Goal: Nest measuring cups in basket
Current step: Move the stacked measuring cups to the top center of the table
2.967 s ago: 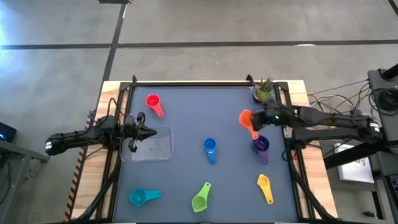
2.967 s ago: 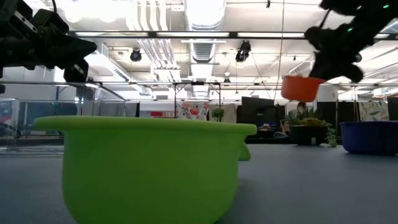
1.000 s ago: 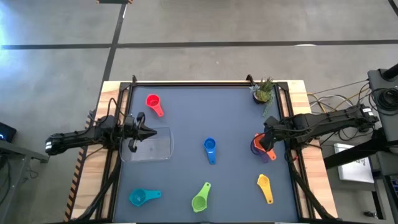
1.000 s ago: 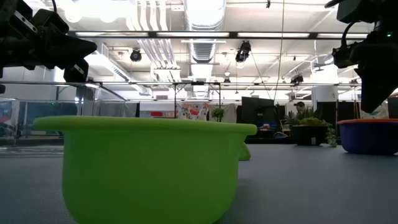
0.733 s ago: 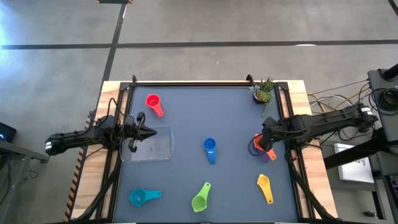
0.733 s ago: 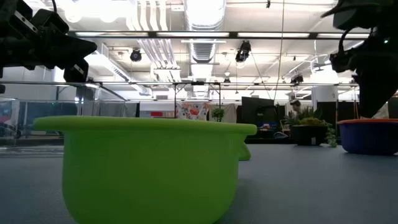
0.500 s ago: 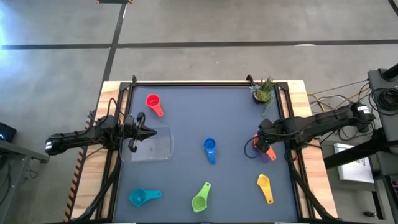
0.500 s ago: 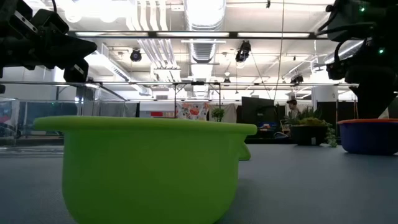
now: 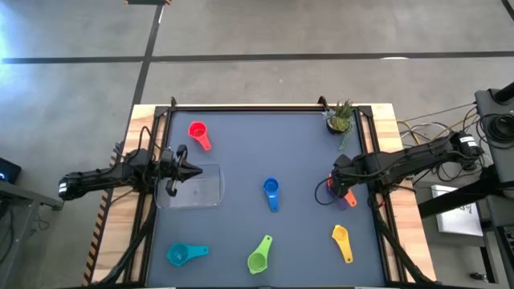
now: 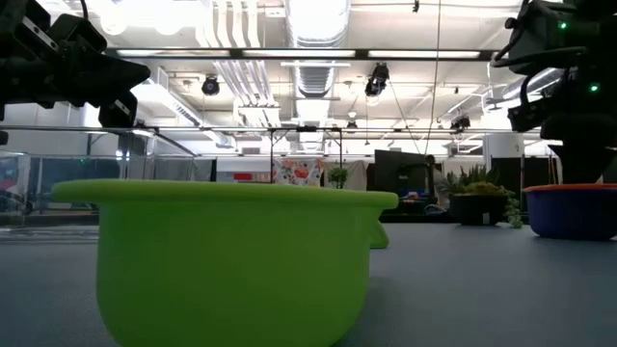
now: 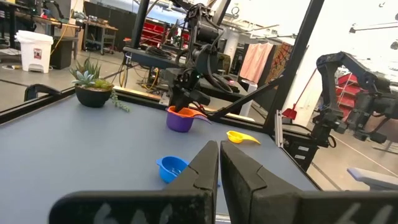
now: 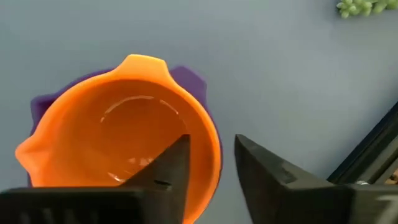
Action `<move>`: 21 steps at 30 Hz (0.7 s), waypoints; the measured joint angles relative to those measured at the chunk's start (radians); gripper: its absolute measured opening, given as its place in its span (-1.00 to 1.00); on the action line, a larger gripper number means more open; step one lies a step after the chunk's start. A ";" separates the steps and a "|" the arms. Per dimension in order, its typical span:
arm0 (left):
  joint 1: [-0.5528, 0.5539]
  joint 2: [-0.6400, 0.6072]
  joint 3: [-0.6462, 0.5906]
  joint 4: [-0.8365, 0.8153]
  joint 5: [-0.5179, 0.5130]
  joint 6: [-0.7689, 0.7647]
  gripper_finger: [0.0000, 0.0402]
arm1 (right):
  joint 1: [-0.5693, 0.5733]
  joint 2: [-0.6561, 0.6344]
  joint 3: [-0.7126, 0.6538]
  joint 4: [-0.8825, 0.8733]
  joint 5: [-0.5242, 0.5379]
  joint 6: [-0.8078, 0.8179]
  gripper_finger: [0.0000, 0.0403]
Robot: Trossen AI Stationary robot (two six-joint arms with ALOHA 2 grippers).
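Here, right gripper [image 12: 210,163] straddles nested orange cup [image 12: 118,137] rim.

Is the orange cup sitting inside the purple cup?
Yes, the orange cup sits nested in the purple cup, whose rim peeks out around it in the right wrist view.

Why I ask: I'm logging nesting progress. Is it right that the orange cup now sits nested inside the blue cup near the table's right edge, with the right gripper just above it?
Not quite. The orange cup sits nested inside the purple cup, not the blue one; the right wrist view shows purple around the orange rim. The blue cup lies alone mid-table in the high view. The right gripper is just above it.
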 joint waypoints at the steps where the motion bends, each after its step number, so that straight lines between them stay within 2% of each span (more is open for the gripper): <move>1: 0.000 0.000 0.000 0.000 0.000 0.000 -1.00 | 0.000 0.000 0.000 0.001 -0.005 -0.004 -0.59; 6: 0.000 0.000 0.000 0.000 0.000 0.000 -1.00 | 0.000 -0.007 0.002 0.069 -0.008 -0.047 -0.91; 14: 0.000 0.000 0.000 0.000 0.000 0.000 -1.00 | -0.046 -0.002 0.098 0.134 0.014 -0.162 -0.94; 21: 0.000 0.000 0.000 0.000 0.000 0.000 -1.00 | -0.174 0.053 0.155 0.227 0.005 -0.326 -0.95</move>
